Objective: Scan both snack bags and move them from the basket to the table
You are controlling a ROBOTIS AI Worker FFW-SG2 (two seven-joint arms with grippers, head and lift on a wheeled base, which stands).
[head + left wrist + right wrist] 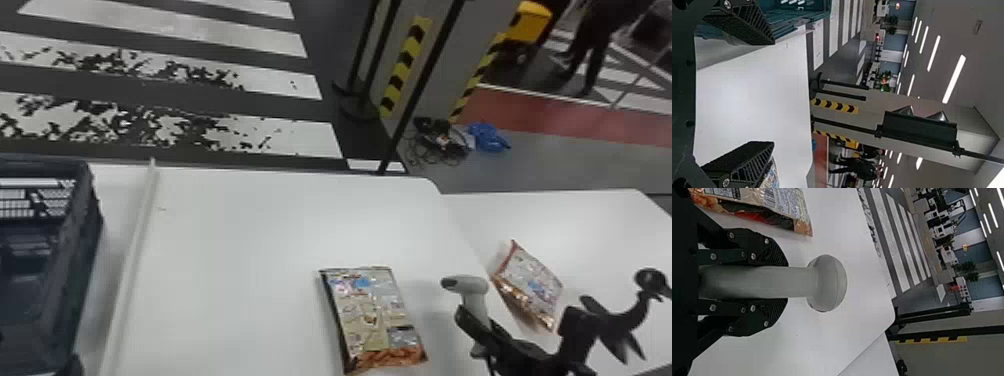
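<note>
In the head view my right gripper (477, 332) stands at the lower right, shut on the grey scanner (472, 290). In the right wrist view the right gripper (785, 282) has both fingers against the handle of the scanner (827, 283). One snack bag (372, 317) lies on the white table, left of the scanner; the right wrist view shows this bag (766, 207) beside the gripper. The other snack bag (531, 282) rests right of the scanner. In the left wrist view my left gripper (773, 93) is open over the table, nothing between its fingers.
A dark basket (87, 250) stands at the far left, its visible inside showing no bag. A pale raised strip (132, 250) runs beside it. At the lower right is a black curved stand (575, 325). Another white table surface (575, 215) adjoins on the right.
</note>
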